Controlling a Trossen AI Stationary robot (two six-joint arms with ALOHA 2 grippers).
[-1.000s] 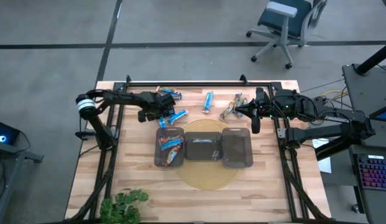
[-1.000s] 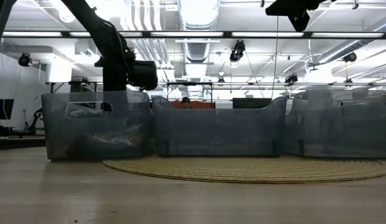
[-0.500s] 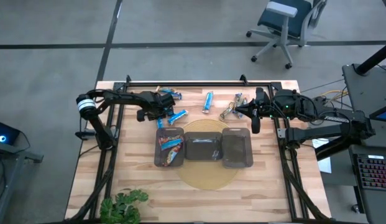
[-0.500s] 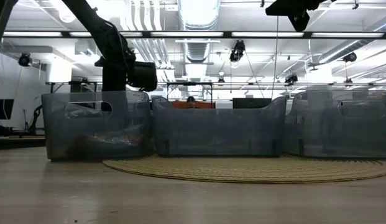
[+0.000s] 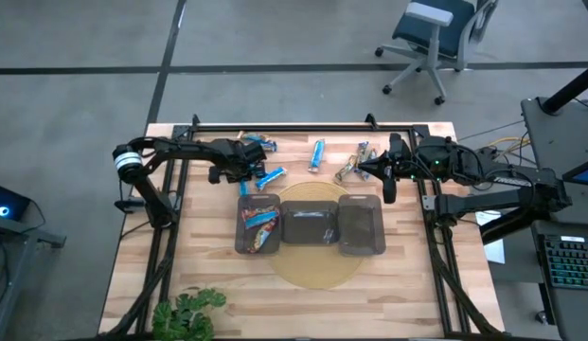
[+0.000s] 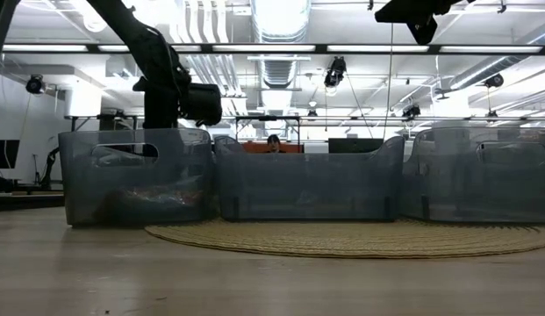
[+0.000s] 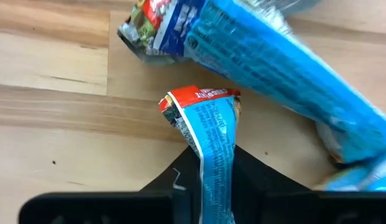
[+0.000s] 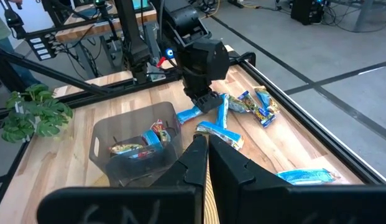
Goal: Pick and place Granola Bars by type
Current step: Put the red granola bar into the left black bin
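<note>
Pinching down on a blue granola bar (image 7: 211, 143), the left gripper (image 7: 211, 180) is sitting low over the bench (image 5: 208, 275), with the wrapper's red-tipped end sticking out just ahead of its fingers. Looks like it's got the bar by its body, but I'm guessing the bar could slide out or swing around once it lifts. Another big blue bar (image 7: 286, 68) is lying right beyond the gripper, nearly touching the held one, and it might get dragged or nudged along if the wrappers catch. The left tray (image 5: 258, 223), which already has a few bars in it, is waiting just beside the gripper on the side nearer the mat, so the carry is short, but a dangling bar could clip the tray's rim on the way in. More bars (image 5: 350, 166) are lying scattered farther along the bench, near the right gripper (image 5: 363, 170), which is hovering there closed and empty.
</note>
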